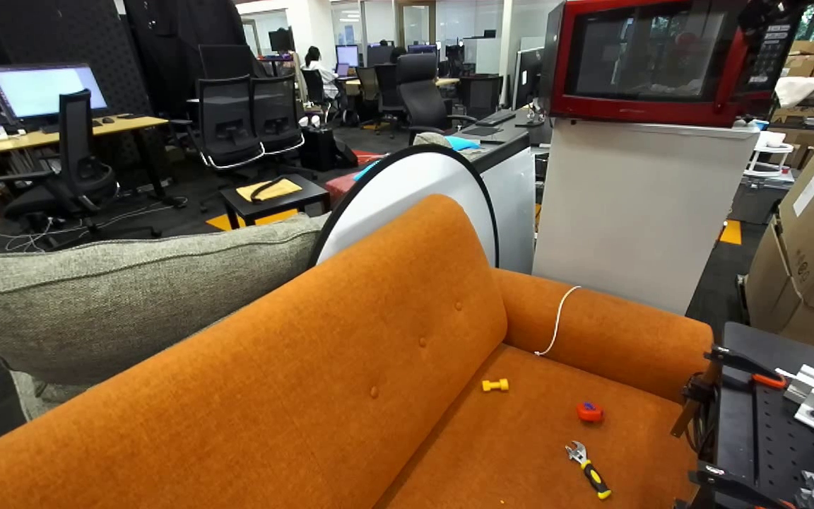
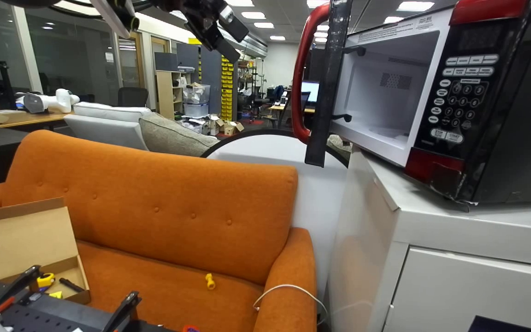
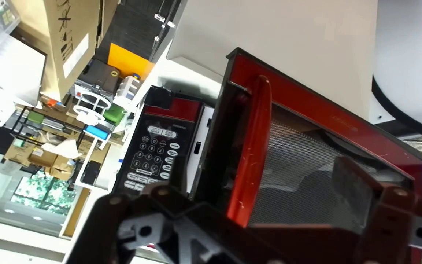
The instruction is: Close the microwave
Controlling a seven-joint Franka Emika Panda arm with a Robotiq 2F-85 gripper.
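Microwave [image 2: 461,99] faces the sofa [image 2: 155,203], long axis level, door [image 3: 299,165] ajar

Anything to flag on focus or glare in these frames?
Wrist view: the claw looks out of focus, the microwave keypad beyond it sharper; in an exterior view, a monitor screen glares near white; in an exterior view, ceiling lights burn out to white.

In both exterior views the top edge crops the microwave [image 2: 450,106]. The gripper [image 3: 260,168], blurred and cut by the wrist view's lower edge, hides one end of the red handle [image 3: 251,157]; a distant seated person [image 1: 319,71] is too small to make out.
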